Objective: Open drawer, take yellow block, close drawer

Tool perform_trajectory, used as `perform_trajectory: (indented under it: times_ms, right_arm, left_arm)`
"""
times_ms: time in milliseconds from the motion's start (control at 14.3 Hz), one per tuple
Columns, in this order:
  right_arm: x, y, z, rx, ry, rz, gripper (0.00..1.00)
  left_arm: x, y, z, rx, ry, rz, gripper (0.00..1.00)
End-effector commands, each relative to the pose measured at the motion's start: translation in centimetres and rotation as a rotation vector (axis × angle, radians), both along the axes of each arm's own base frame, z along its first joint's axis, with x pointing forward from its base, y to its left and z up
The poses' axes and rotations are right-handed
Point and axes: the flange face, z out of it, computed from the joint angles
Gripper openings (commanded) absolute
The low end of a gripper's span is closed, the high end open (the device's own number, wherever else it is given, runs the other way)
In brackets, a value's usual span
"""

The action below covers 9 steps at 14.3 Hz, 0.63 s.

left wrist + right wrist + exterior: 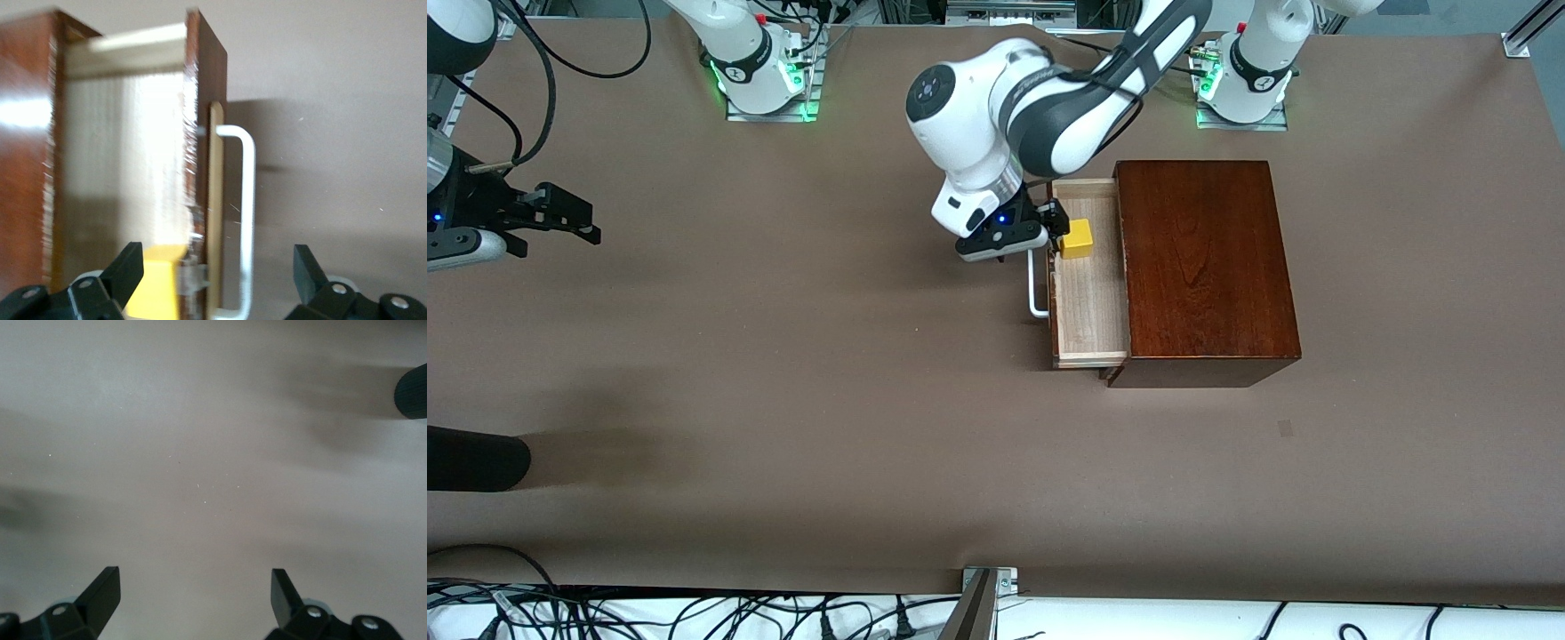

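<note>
Small bright yellow cube (1077,238) sits in pulled-out pale-wood drawer (1089,302), just beside left gripper (1040,233), fingers spread astride drawer front; right gripper (560,218) waits spread, well apart.

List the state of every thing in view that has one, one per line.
Drawer: pulled open, interior showing.
Yellow block: resting in the drawer, not gripped.
Handle: free, not gripped.
Left gripper: open, over the drawer's front edge beside the block.
Right gripper: open, waiting over bare table at the right arm's end.
Wooden box: upright on the table.
</note>
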Motion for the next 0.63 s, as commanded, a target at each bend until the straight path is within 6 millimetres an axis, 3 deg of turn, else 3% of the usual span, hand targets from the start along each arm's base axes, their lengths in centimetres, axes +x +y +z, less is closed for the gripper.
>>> perform_trajectory:
  times_ms: [0,70,210,420,560]
  right_arm:
    - [0.8,1.4,-0.7,0.018,0.012,0.034,1.00]
    - [0.9,1.5,-0.9,0.018,0.012,0.035,1.00]
    - [2.4,2.1,-4.7,0.002,0.067,0.049,1.00]
    - [2.7,2.2,-4.6,0.010,0.051,0.048,1.00]
    - [2.5,6.0,-4.8,0.007,0.058,0.129,1.00]
  left_arm:
    - [2.9,5.7,7.0,-0.065,0.057,-0.022,1.00]
    - [4.4,8.5,9.3,-0.120,0.084,0.002,1.00]
    - [6.7,13.6,12.8,-0.197,0.127,0.002,1.00]
    - [8.7,20.5,16.1,-0.215,0.151,0.012,1.00]
    - [10.2,26.4,18.1,-0.261,0.202,-0.066,1.00]
